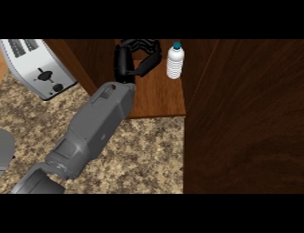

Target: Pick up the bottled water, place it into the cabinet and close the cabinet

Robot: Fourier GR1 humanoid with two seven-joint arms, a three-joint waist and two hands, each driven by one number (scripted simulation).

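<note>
Head view shows the bottled water (174, 60) standing upright on the cabinet shelf (158, 98), just beside the left hand (136, 57), whose fingers are curled and hold nothing; the right hand is out of view. Risk: a sideways sweep on withdrawal could tip the bottle. The cabinet door (255, 118) stands open and could catch the forearm.

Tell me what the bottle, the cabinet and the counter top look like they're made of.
Bottled water: seemingly opaque white ribbed plastic with a blue cap. Cabinet: dark brown wood by its streaky grain, smooth finish. Counter top: speckled tan and brown, likely granite-type stone.
</note>
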